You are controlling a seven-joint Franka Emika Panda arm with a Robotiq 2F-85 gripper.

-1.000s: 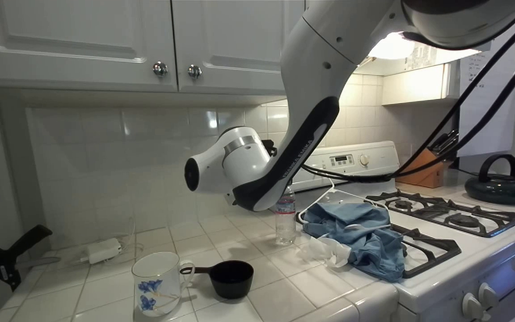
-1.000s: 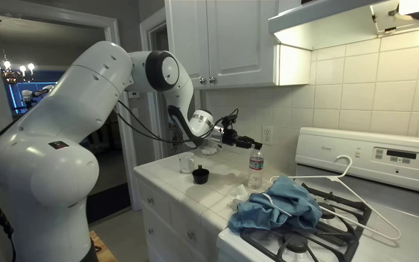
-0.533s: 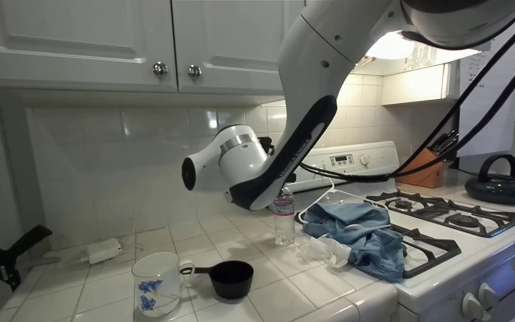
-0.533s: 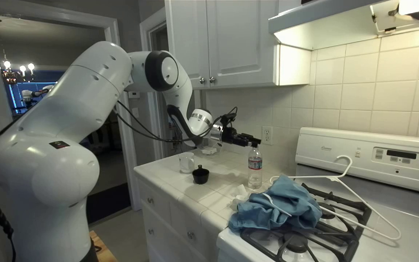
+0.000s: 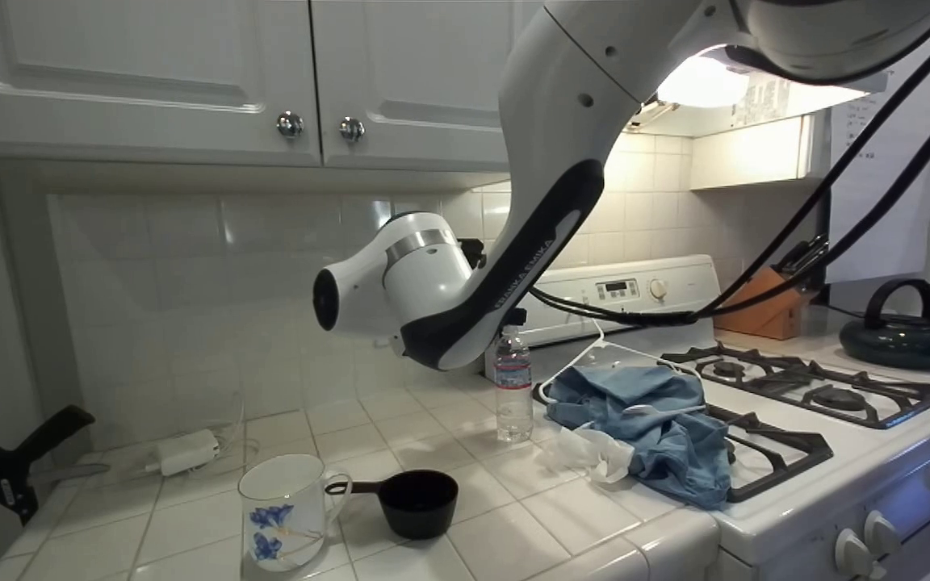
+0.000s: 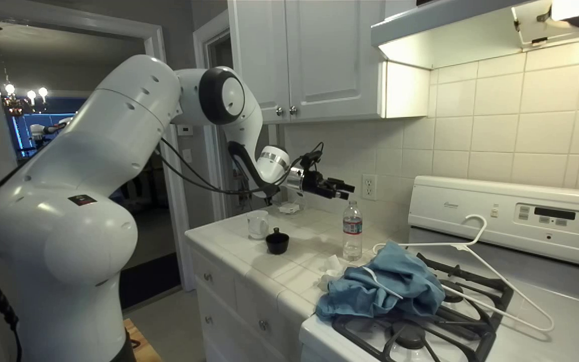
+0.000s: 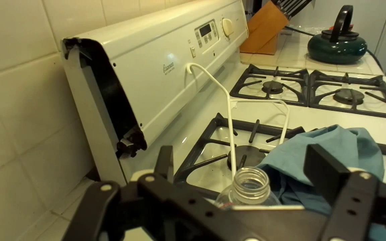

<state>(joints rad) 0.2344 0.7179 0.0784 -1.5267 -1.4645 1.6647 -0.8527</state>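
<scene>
Gripper (image 7: 245,164): jaws stand wide apart, a broad gap between the two dark pads (image 7: 325,175) in the wrist view.

Clear bottle (image 6: 353,234): upright on the tiled counter (image 5: 562,512), near the stove (image 6: 470,193); its label is blue with a red band. On the wrist feed I see its open, threaded mouth framed between the fingers, with room on either side. Both exterior views put the fingertips just over the mouth; whether one grazes the rim I cannot tell.

Surroundings. Blue cloth (image 6: 405,271) lies bunched on the stove near the bottle, and a white hanger (image 7: 231,134) runs into its folds. Next to the cloth I note a crumpled white sheet (image 5: 594,453), paper or plastic, I cannot say which. Farther along the counter: a small black cup (image 5: 418,508) with a straight handle, just beside a white mug (image 5: 289,496) bearing blue flowers, and a white box (image 5: 186,452) with a thin cord. Across the stove, well apart from my gripper, stand a knife block (image 7: 260,26) and a dark green kettle (image 7: 337,47).
</scene>
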